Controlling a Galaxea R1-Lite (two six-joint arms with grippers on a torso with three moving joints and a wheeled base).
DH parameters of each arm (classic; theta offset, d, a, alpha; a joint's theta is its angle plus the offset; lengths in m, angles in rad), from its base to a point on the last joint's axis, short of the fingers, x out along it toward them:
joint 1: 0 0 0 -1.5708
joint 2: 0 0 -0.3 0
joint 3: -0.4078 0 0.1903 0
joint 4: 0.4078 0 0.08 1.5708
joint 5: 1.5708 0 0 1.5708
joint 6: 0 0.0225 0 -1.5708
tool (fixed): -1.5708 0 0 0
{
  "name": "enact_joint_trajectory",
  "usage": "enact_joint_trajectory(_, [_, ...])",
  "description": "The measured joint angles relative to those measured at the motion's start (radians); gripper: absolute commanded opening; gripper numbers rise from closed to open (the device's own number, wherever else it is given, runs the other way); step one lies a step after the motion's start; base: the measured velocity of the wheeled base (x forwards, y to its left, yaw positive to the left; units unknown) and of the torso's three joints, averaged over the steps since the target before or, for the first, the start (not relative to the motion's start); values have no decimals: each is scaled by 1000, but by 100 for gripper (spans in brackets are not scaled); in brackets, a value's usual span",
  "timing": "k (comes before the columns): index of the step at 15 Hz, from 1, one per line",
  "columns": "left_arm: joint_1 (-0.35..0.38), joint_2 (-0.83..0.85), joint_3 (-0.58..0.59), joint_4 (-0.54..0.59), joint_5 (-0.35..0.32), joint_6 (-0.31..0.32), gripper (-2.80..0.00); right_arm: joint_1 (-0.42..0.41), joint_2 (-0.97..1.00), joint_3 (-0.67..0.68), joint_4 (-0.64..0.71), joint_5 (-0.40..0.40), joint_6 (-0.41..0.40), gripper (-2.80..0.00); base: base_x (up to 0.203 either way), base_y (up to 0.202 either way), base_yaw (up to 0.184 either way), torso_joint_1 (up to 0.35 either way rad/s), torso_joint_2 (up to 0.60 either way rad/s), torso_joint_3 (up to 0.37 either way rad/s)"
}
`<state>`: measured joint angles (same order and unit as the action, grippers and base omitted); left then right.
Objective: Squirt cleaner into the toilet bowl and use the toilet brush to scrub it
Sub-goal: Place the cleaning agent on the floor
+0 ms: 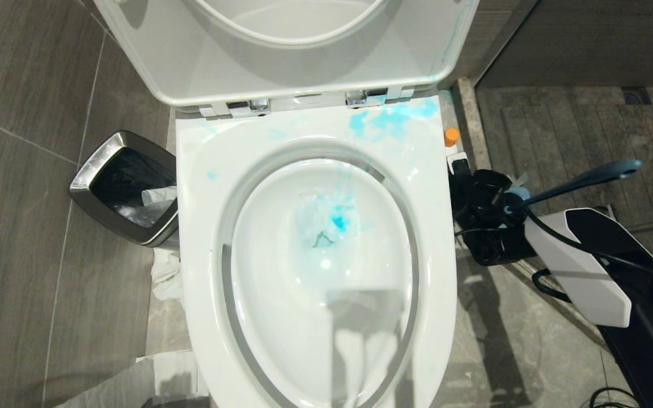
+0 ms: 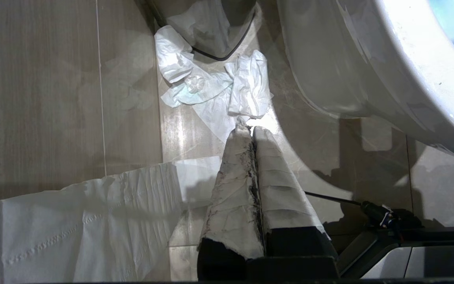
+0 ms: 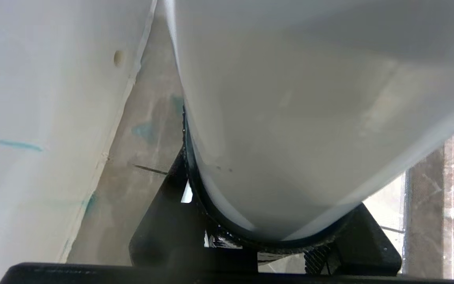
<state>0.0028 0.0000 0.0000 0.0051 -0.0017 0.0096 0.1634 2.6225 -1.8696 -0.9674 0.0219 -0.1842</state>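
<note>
The toilet bowl (image 1: 196, 255) stands open with its seat and lid up. Blue liquid (image 1: 338, 221) pools in its middle, and blue smears (image 1: 389, 122) mark the back right of the rim. Just off the bowl's right side, my right gripper (image 1: 462, 175) is shut on the cleaner (image 1: 451, 137); only its orange cap and a bit of white neck show there. In the right wrist view the white cleaner (image 3: 290, 118) lies between the black jaws of my right gripper (image 3: 264, 232). The toilet brush (image 1: 587, 178) shows its slate-blue handle right of that gripper, with the head hidden. My left gripper (image 2: 249, 128) hangs shut over the floor left of the bowl.
A steel-rimmed waste bin (image 1: 122, 187) stands left of the bowl, with crumpled tissue (image 1: 165, 275) and a paper sheet (image 1: 134, 385) on the floor beside it. The same tissue (image 2: 219, 86) and sheet (image 2: 73, 221) lie below my left gripper. A raised stone curb (image 1: 468, 113) runs along the right.
</note>
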Motion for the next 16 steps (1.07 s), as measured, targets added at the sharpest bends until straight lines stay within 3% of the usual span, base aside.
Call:
enact_joint_trajectory(3, [0, 0, 0, 0, 0, 0, -280, -3, -14, 1, 8, -1, -1, -280, 0, 0, 0, 0, 0, 0])
enact_joint_trajectory(4, [0, 0, 0, 0, 0, -1, -280, -4, -19, -5, 15, 0, -2, 0, 0, 0, 0, 0, 0, 0])
enact_joint_trajectory(12, [0, 0, 0, 1, 0, 0, -280, -3, -56, -2, 28, -5, 0, 0, 0, 0, 0, 0, 0, 0])
enact_joint_trajectory(16, [0, 0, 0, 0, 0, 0, -280, -1, -110, 127, 24, -6, 0, 0, 0, 0, 0, 0, 0, 0])
